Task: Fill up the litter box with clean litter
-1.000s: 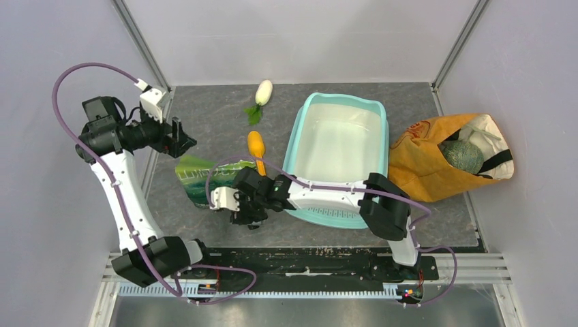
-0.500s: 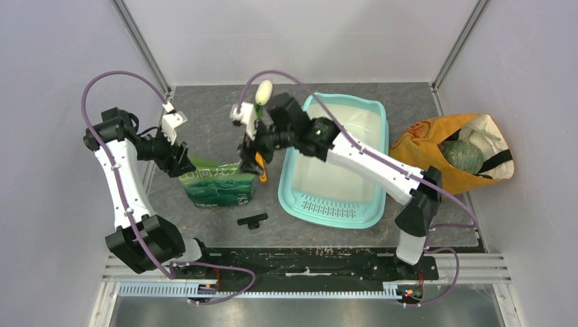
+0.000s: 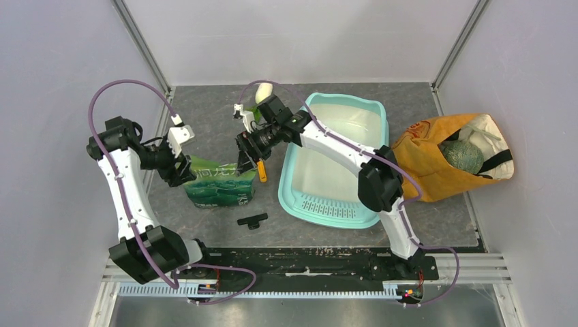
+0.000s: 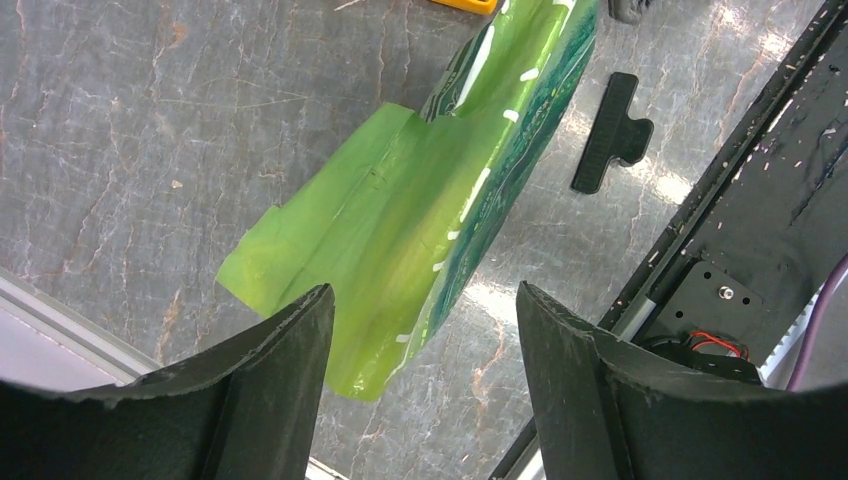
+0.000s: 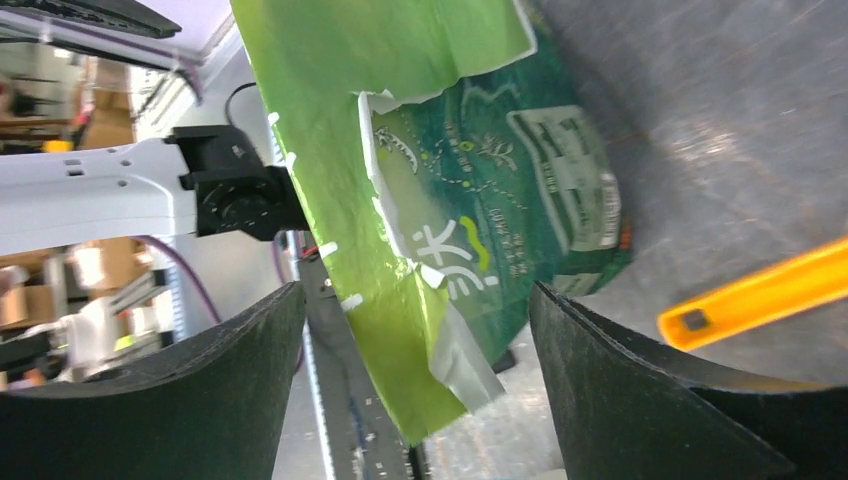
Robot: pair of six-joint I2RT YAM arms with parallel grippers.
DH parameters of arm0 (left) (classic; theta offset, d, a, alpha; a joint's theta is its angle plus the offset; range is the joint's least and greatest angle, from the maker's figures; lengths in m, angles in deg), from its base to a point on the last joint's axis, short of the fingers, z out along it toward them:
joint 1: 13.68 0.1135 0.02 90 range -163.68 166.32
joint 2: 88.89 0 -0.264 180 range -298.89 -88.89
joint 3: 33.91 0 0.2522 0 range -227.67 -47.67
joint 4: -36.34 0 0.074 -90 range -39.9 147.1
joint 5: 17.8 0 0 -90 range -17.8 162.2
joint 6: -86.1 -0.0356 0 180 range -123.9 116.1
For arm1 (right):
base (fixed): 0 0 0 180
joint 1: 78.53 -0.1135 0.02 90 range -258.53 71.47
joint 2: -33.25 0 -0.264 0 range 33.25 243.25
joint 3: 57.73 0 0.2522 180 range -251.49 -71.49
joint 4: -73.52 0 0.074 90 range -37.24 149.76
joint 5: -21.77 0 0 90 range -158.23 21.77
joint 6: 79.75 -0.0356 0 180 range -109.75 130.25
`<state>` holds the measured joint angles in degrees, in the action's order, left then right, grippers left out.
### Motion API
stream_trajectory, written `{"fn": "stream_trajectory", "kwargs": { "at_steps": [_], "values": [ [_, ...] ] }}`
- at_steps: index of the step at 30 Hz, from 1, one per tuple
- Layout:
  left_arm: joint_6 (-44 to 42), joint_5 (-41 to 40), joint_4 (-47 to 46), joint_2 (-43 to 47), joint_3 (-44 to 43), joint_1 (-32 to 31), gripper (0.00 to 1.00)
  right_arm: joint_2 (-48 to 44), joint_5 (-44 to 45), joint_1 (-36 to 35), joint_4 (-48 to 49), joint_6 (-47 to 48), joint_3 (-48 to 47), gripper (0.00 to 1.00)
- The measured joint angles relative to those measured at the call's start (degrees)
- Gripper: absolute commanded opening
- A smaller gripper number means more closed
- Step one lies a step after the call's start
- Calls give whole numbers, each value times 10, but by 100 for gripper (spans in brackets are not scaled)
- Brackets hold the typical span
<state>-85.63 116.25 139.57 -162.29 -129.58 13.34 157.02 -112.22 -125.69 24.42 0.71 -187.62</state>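
While left fingers (image 4: 270, 400) and right fingers (image 5: 640, 400) hang spread, empty, beside the green printed plastic pouch (image 3: 218, 185), the teal plastic litter box (image 3: 334, 206) looks unfilled; next, pinch the pouch.

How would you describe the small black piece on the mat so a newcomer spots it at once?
Find the teal litter box in the middle of the grey mat. Off its near-left corner, just nearer than the green pouch, lies a small black clip. It is flat, T-shaped and the only loose black thing there, unlike the orange scoop nearby.
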Motion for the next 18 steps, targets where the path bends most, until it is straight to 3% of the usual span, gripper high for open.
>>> {"fn": "stream_trajectory", "kwargs": {
  "at_steps": [12, 14, 18],
  "values": [
    [33, 1, -10, -6, -12, 0, 76, 19, -105, -1, 70, -114, 0, 19],
    [57, 5, -13, -15, -27, 0, 81, 19, -107, -1, 77, -118, 0, 3],
    [126, 23, -20, -47, -95, 0, 89, 19, -101, -1, 78, -102, 0, 0]
  ]
}}
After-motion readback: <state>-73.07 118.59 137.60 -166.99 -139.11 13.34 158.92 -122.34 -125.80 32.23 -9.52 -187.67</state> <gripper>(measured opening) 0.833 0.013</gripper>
